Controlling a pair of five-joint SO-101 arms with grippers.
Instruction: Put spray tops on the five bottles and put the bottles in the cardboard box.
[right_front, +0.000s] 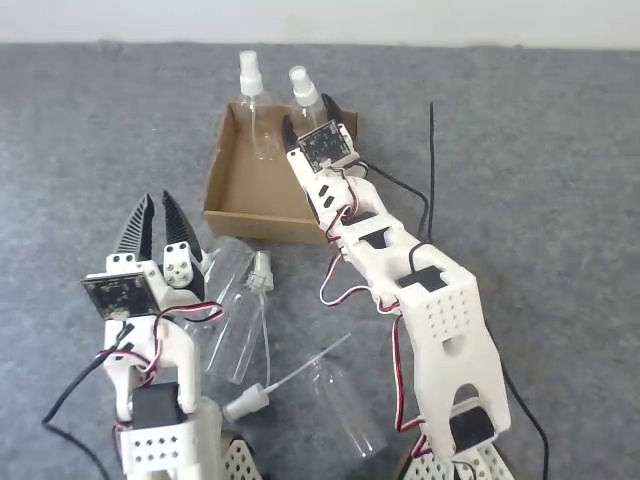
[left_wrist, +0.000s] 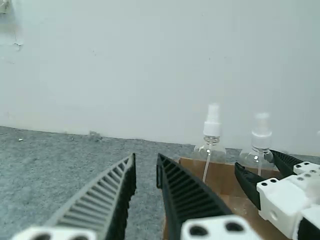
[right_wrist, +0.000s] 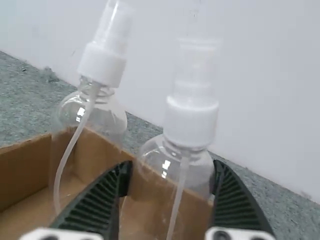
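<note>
Left gripper (right_front: 157, 198) (left_wrist: 146, 160): jaws slightly apart, holding nothing; above the table surface (right_front: 540, 150), near the cardboard box's near left corner.
Right gripper (right_front: 308, 110) (right_wrist: 172, 167): jaws opening, holding nothing; close by bottle B's body.
Cardboard box (right_front: 240, 180) (left_wrist: 220, 172): open-topped, at the far middle of the table.
Bottle A (right_front: 255, 125) (right_wrist: 90, 115): upright in the box along its far wall, spray top fitted.
Bottle B (right_front: 304, 98) (right_wrist: 172, 145): upright in the box, just beside bottle A, spray top fitted.
Bottle C (right_front: 228, 262): lying on the table beside the left gripper.
Bottle D (right_front: 240, 330): lying next to bottle C, spray top at its neck.
Bottle E (right_front: 350, 410): lying between the 2 arm bases.
Loose spray top (right_front: 248, 403): on the table just beside bottle E, its tube pointing towards the right arm.
</note>
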